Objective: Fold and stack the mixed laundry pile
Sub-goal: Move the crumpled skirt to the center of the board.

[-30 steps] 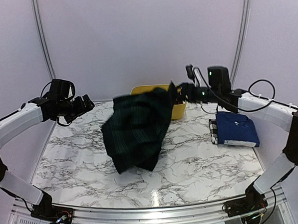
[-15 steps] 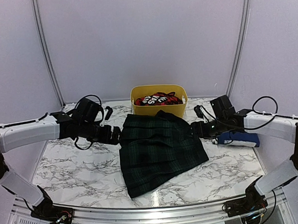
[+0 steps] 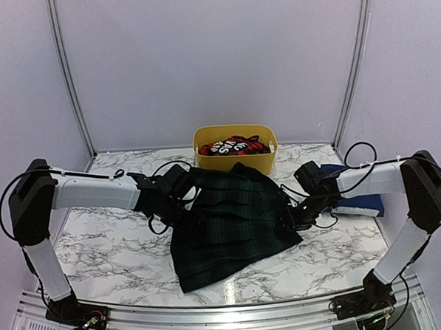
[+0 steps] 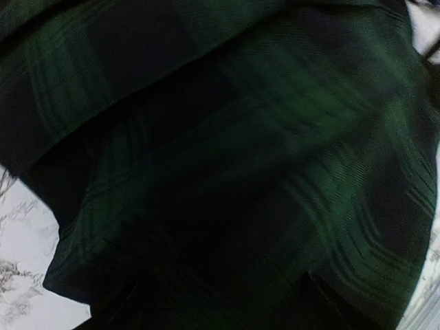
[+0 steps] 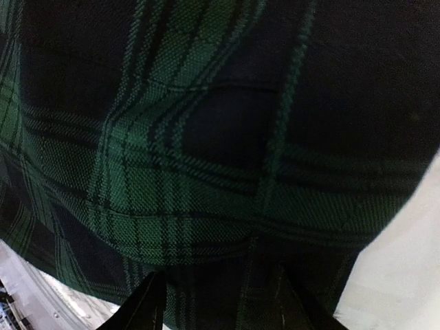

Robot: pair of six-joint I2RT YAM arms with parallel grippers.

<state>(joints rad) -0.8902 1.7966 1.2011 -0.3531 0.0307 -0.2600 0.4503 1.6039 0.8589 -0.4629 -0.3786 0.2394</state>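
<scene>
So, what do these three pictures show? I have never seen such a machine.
It is two robot arms bolted to a marble table, each ending in a two-finger claw. The wide picture comes from a fixed camera above and behind them; the two close ones come from cameras on the wrists. A green tartan cloth lies spread on the table. The left claw and the right claw sit at its sides; whether they grip it is unclear. Behind stands a yellow tub with a red garment with white lettering; a navy garment lies at right.
</scene>
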